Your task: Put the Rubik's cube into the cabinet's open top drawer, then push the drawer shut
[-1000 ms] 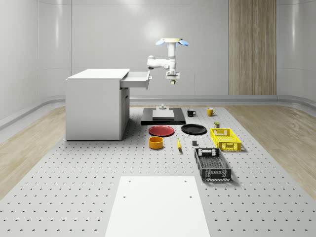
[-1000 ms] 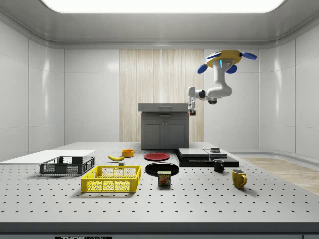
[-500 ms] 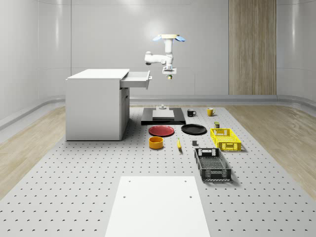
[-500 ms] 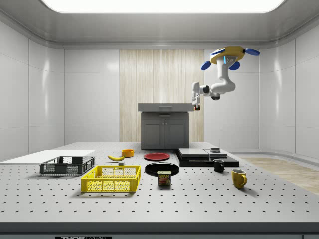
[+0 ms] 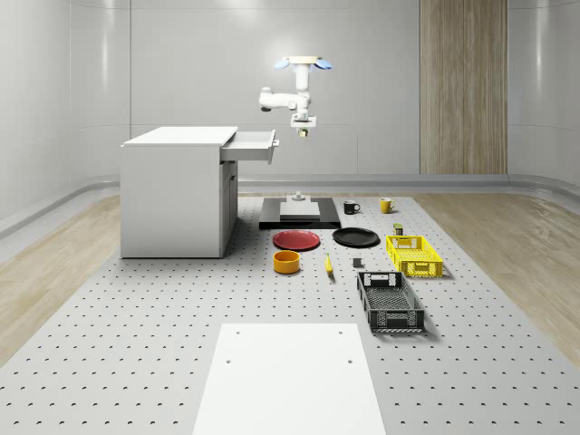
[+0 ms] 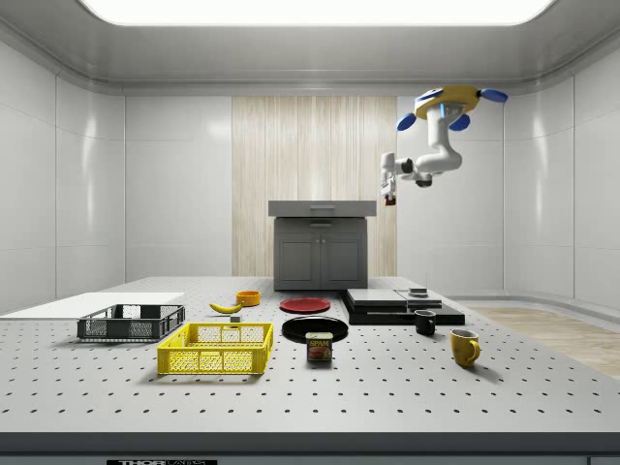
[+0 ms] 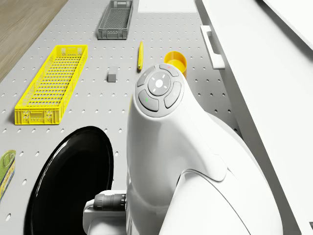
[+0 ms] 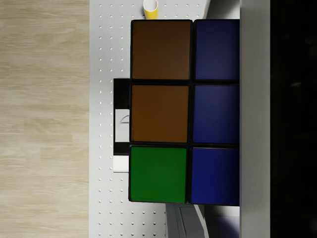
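While I hover high in the air just off the front of the white cabinet's point(image 5: 177, 190) pulled-out top drawer point(image 5: 250, 145), my end effector point(image 5: 300, 132) hangs below my bent arm, clamped on the multicoloured Rubik's cube point(image 8: 184, 111), whose brown, green and blue squares sit right against my wrist camera. Level with the end effector and a little to its side is the open drawer. Far below it on the perforated grey surface point(image 5: 181, 308) lies a black slab point(image 5: 299, 214).
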